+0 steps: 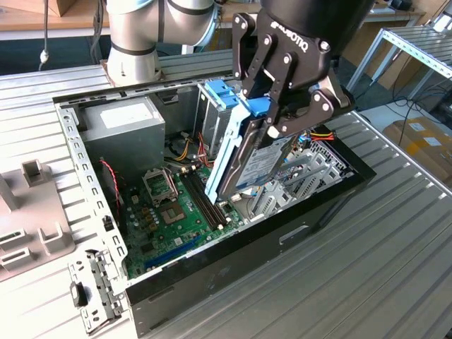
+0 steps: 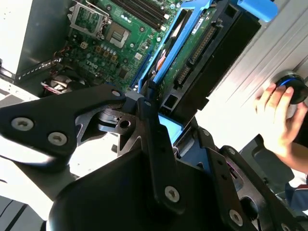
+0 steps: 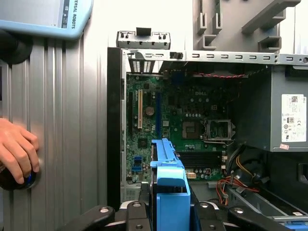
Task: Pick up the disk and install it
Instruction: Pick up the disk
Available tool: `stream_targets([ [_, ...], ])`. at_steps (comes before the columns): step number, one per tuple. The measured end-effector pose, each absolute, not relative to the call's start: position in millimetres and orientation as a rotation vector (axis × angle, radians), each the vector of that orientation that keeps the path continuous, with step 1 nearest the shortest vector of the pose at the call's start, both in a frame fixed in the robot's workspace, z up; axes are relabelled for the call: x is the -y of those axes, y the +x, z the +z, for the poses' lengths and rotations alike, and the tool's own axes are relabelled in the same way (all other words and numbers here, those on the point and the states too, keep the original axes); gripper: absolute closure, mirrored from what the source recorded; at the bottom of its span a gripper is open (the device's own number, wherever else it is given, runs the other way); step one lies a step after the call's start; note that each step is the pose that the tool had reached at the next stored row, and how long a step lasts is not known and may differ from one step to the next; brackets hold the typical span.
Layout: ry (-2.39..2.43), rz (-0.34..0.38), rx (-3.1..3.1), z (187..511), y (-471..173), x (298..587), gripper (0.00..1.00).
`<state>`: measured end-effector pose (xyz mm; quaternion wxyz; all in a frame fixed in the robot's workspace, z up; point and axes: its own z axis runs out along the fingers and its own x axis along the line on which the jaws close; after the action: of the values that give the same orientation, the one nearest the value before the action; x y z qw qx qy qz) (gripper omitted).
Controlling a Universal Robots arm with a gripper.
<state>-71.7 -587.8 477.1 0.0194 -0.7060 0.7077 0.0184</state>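
Observation:
The disk [image 1: 256,167] is a flat dark drive with a white label, set in a blue plastic frame. It hangs steeply tilted over the open computer case [image 1: 76,161], with its lower end close above the motherboard [image 1: 169,212]. My gripper [image 1: 272,119] is shut on the blue end piece at its top. In the second wrist view the disk [image 2: 192,53] shows its circuit-board side beyond the gripper [image 2: 163,122]. In the first wrist view the disk's blue end [image 3: 168,185] sits between the black fingers [image 3: 137,211].
A grey power-supply box [image 1: 126,127] fills the case's far corner. A metal cage with a light-blue top [image 1: 217,95] stands just behind the disk. A person's hand [image 3: 17,151] rests on a round button on the table. A loose bracket [image 1: 92,296] lies beside the case.

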Motion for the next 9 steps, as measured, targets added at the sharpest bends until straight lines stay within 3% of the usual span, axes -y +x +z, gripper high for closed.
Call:
stream_targets([
  [9, -2.191, 0.057, -2.196, 476.3, -53.9, 600.0, 0.63],
])
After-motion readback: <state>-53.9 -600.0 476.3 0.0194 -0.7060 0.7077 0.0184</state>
